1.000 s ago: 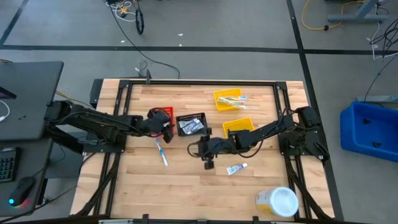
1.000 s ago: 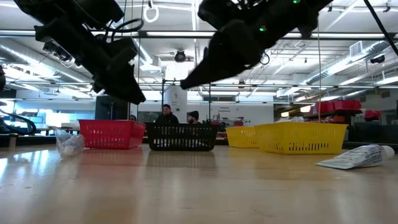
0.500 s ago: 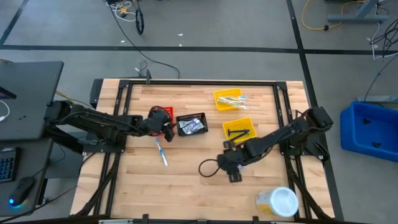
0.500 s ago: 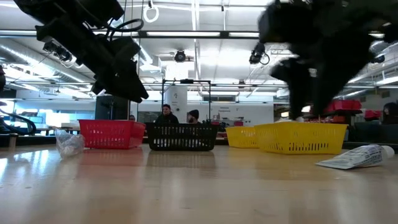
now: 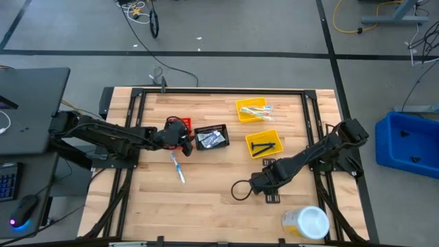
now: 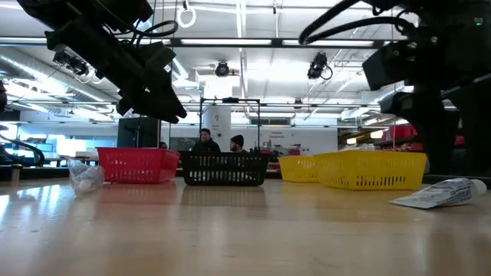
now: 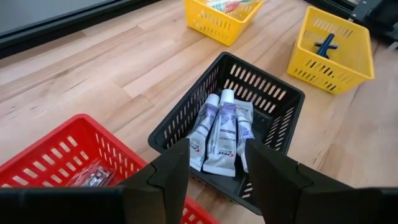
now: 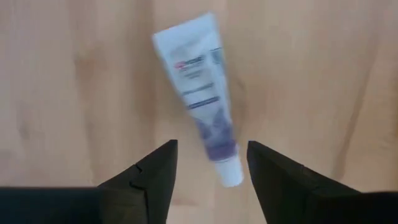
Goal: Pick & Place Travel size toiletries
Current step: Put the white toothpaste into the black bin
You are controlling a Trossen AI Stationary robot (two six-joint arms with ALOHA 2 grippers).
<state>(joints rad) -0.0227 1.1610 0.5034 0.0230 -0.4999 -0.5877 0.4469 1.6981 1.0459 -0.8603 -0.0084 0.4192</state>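
Your right gripper (image 8: 208,163) has swung down over the loose tube (image 8: 199,102), fingers spread, empty; a grab looks next.

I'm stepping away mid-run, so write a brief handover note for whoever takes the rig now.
Left gripper: jaws open, empty, above the black mesh bin holding three white-and-purple tubes.
Right gripper: jaws open, empty, over a loose white-and-purple tube on the wooden table.
Done: items sit in all four bins.
Left: that tube and the blue toothbrush on the table.
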